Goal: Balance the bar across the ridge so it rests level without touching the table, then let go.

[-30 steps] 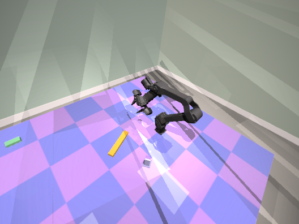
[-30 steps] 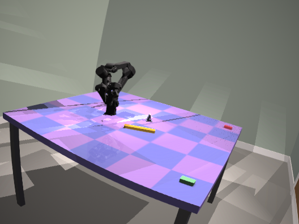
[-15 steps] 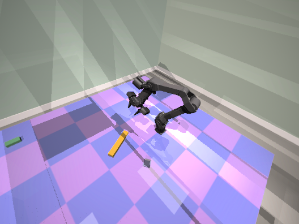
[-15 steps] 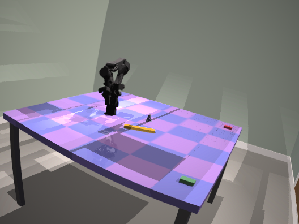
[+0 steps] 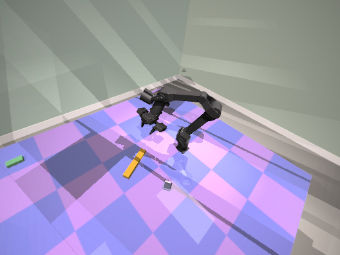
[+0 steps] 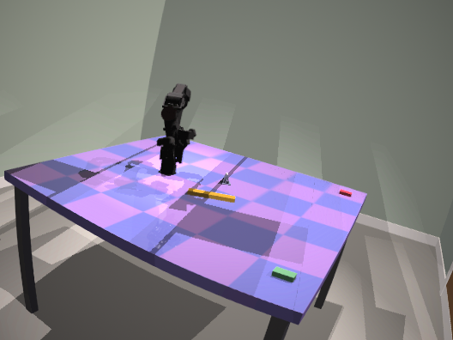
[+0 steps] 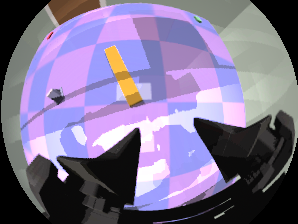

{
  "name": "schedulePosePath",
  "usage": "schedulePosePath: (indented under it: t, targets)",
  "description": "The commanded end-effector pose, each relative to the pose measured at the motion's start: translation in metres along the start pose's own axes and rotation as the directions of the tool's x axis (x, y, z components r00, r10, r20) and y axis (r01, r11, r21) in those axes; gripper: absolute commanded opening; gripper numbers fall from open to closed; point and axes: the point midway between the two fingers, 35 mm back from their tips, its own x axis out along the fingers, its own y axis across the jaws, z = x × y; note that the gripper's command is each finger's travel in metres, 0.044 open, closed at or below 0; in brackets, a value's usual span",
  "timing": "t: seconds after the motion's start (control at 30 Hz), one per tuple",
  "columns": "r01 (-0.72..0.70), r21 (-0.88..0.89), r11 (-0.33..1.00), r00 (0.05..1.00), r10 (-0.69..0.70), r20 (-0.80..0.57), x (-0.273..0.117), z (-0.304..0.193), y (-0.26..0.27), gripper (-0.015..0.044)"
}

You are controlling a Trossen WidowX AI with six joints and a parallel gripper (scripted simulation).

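Observation:
The orange bar [image 5: 131, 168] [image 6: 220, 197] [image 7: 120, 71] lies flat on the checkered table [image 5: 106, 222] [image 6: 206, 258]. The ridge [image 5: 167, 185] [image 6: 226, 179] [image 7: 56, 95] is a small grey wedge standing on the table to one side of the bar, apart from it. My gripper [image 5: 147, 129] [image 7: 167, 126] is open, with nothing between its fingers. It is raised above the table near the arm's base, clear of both bar and ridge. In the exterior view the fingers are hard to tell from the dark arm.
A green block [image 5: 15, 161] [image 6: 284, 275] [image 7: 198, 19] lies near a table corner, far from the arm. A red block [image 6: 346, 192] [image 7: 50, 36] lies near another far corner. Shadows and bright reflections cross the table.

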Motion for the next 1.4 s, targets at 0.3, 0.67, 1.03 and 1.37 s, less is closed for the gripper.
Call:
schedulePosePath:
  t: [0.3, 0.67, 1.03, 1.37]
  targets:
    - [-0.106, -0.046, 0.993, 0.991, 0.102, -0.086, 0.017, 0.029, 0.005, 0.0315]
    - [-0.179, -0.098, 0.979, 0.972, 0.161, -0.173, 0.034, 0.055, 0.015, 0.0315]
    - [-0.235, -0.156, 0.959, 0.945, 0.188, -0.269, 0.052, 0.081, 0.03, 0.0315]
    - [-0.272, -0.216, 0.938, 0.917, 0.184, -0.355, 0.068, 0.105, 0.049, 0.0315]
